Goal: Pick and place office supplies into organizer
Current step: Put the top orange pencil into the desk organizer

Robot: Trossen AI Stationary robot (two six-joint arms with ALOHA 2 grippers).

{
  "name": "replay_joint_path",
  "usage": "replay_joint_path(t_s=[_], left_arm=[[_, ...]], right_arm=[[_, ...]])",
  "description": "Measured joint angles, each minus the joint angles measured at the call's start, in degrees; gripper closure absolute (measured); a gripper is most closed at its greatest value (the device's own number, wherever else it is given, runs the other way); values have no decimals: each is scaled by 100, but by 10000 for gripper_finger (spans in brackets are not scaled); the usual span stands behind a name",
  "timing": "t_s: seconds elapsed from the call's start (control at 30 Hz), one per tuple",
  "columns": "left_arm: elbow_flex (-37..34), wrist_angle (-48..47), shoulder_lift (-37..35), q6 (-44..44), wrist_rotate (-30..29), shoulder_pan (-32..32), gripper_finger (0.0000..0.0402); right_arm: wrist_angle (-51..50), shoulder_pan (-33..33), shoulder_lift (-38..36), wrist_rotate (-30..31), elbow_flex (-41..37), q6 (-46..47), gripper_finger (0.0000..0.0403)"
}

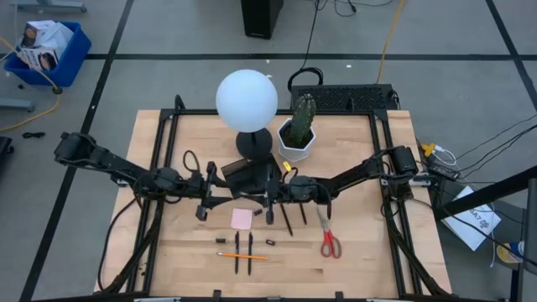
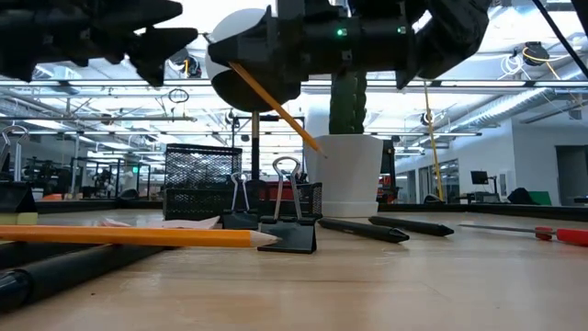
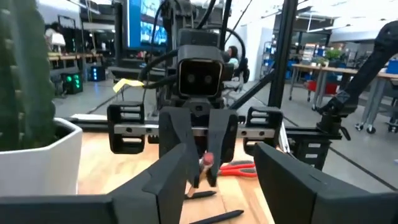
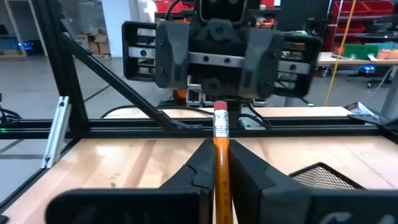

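**Organizer at mid-table, one pencil held in the air beside it**

Organizer [image 1: 243, 174], a small black mesh tray, sits near the middle of the wooden table [image 1: 377, 252], just in front of the lamp base. The lamp's white globe [image 1: 247, 99] is the biggest thing on the table. Beside it stands the white hexagonal pot with a cactus [image 1: 297, 143].

Both dark arms reach in from the sides and meet nose to nose above the table, next to the organizer on its near side. The right gripper [image 4: 221, 155] is pinched narrow on an orange pencil [image 4: 220, 134], whose eraser end points at the other arm. In the low view this pencil hangs tilted in the air, clear of the table. The left gripper [image 1: 220, 195] faces it, with its fingers [image 3: 168, 180] standing well apart and nothing between them.

The rest of the supplies lie on the wood in front of the organizer:

- The red-handled scissors [image 1: 329, 239] lie off to the right, apart from the others.
- The pink sticky-note pad [image 1: 242, 219] lies just below the two grippers.
- Two slim black pens [image 1: 237, 252] lie side by side, with a second orange pencil [image 1: 243, 256] lying across them.
- Two more pens [image 1: 285, 220] lie between the pad and the scissors.
- Two small black binder clips [image 2: 287, 225] stand near the pens, their wire handles upright.
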Motion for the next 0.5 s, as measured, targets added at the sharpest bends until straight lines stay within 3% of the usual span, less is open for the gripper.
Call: replay_joint_path(t_s=[0.5], left_arm=[[527,-23,942,-350,79,2,201]], right_arm=[[61,100,0,17,0,-102,383]])
